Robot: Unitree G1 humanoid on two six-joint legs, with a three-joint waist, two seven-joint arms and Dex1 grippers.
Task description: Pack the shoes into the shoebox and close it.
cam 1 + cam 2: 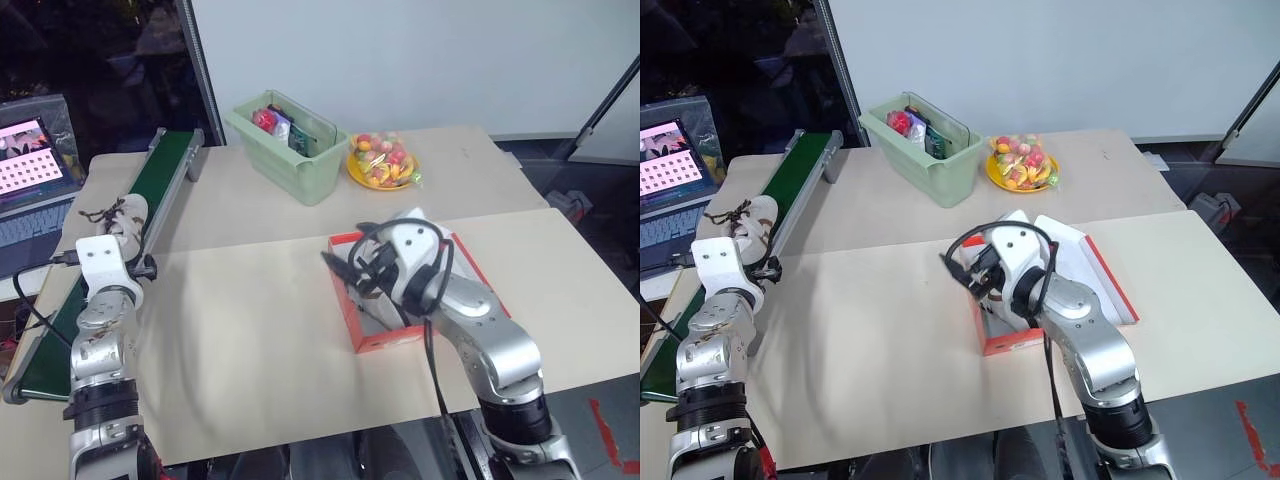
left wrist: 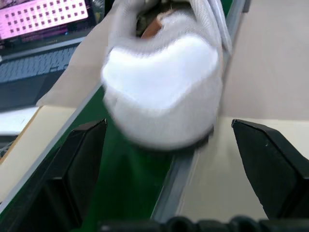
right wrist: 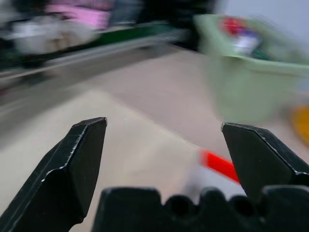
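One off-white shoe (image 1: 118, 214) with dark laces lies on the green conveyor belt (image 1: 165, 178) at the far left. My left gripper (image 2: 169, 124) is open just behind it, and the shoe's pale heel (image 2: 164, 82) sits between and slightly beyond the black fingers (image 2: 82, 164) without touching them. The red-orange shoebox (image 1: 352, 318) stands open on the table's right half, its lid (image 1: 1090, 262) lying back to the right. My right gripper (image 1: 350, 268) hovers open over the box's left edge, pointing left, with nothing in it. The arm hides most of the box's inside.
A pale green bin (image 1: 290, 150) with items stands at the back centre, beside a yellow plate of toy fruit (image 1: 382, 160). A laptop (image 1: 30, 165) sits past the belt on the left. The beige table (image 1: 250, 330) stretches between belt and box.
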